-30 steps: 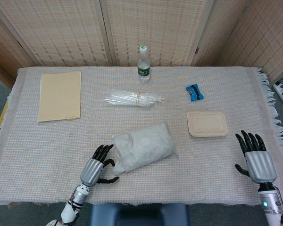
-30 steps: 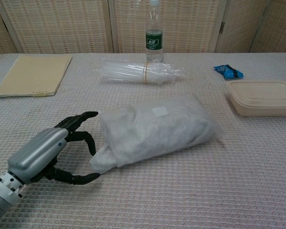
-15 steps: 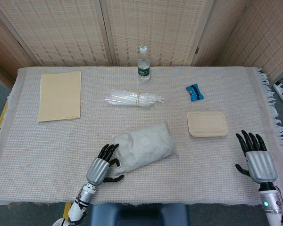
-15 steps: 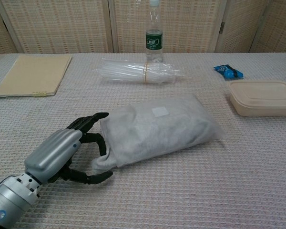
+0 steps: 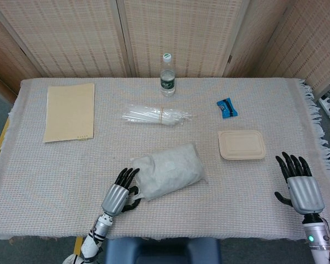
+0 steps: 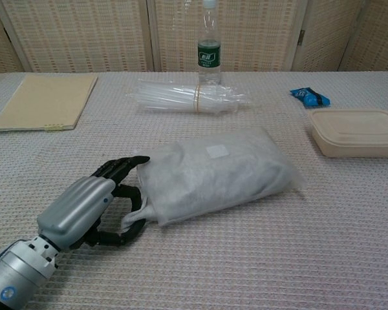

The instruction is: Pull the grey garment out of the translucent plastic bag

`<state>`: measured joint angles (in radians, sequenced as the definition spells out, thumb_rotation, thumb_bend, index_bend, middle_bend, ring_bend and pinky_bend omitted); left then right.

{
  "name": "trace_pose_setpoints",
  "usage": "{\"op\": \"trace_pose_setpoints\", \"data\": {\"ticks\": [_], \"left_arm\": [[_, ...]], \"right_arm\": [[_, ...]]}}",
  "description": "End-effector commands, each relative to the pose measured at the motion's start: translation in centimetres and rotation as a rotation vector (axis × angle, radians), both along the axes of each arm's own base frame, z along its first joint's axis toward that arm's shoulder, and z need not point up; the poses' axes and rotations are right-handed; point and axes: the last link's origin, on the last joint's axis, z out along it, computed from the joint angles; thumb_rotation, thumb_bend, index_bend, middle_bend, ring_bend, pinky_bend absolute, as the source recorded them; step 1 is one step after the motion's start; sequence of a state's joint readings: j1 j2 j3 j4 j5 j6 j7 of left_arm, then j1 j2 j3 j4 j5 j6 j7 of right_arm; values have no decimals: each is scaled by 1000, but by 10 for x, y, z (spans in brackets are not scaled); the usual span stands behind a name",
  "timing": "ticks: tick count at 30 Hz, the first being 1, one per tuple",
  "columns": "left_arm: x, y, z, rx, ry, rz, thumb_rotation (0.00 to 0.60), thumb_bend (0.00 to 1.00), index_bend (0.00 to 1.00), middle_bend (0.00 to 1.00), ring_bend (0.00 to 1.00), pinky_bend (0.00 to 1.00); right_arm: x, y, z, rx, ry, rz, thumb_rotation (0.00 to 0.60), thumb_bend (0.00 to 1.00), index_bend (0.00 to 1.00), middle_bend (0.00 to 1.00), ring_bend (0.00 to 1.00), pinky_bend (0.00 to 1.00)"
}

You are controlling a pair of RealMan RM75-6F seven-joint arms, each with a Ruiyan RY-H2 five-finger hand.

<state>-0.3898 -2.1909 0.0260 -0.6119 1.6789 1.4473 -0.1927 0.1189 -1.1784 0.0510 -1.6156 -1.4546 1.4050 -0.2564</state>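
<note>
The translucent plastic bag (image 5: 168,170) lies slanted on the near middle of the table, stuffed with the grey garment (image 6: 213,171). A fold of the garment (image 6: 133,215) pokes out of the bag's left end. My left hand (image 5: 119,194) is at that end. Its fingers (image 6: 124,165) lie over the top of the bag's mouth and the thumb curls in underneath, pinching the protruding fold. My right hand (image 5: 298,184) is held open above the table's near right corner, far from the bag. Only the head view shows it.
A beige lidded box (image 5: 242,144) sits right of the bag. Further back are a bundle of clear plastic tubes (image 5: 154,115), a water bottle (image 5: 167,76), a blue packet (image 5: 227,108) and a tan folder (image 5: 70,111) at the far left.
My left hand has shifted slightly at the bag's left end, and its thumb has curled in further under the protruding garment. The right hand has not moved.
</note>
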Motion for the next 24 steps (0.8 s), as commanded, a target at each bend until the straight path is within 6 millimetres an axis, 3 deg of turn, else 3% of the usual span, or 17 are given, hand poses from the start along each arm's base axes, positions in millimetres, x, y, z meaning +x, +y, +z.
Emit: {"op": "trace_pose_setpoints", "data": {"ticks": [1, 8, 13, 20, 24], "left_arm": [[0, -1, 0, 0, -4, -2, 555, 552, 694, 101, 0, 10], [0, -7, 5, 1, -22, -24, 600, 627, 736, 120, 0, 10], [1, -10, 9, 4, -18, -50, 600, 628, 750, 126, 0, 10], [3, -10, 13, 8, -18, -61, 600, 627, 753, 127, 0, 10], [2, -10, 14, 5, -16, -61, 600, 627, 753, 127, 0, 10]], "right_arm": [[0, 1, 0, 2, 1, 2, 600, 114, 0, 0, 0, 0], [6, 0, -11, 15, -24, 48, 600, 122, 0, 0, 0, 0], [14, -6, -35, 32, -57, 160, 600, 148, 9, 0, 0, 0], [29, -19, -79, 34, -104, 319, 600, 197, 218, 0, 0, 0], [39, -29, -107, 22, -110, 367, 600, 207, 261, 0, 0, 0]]}}
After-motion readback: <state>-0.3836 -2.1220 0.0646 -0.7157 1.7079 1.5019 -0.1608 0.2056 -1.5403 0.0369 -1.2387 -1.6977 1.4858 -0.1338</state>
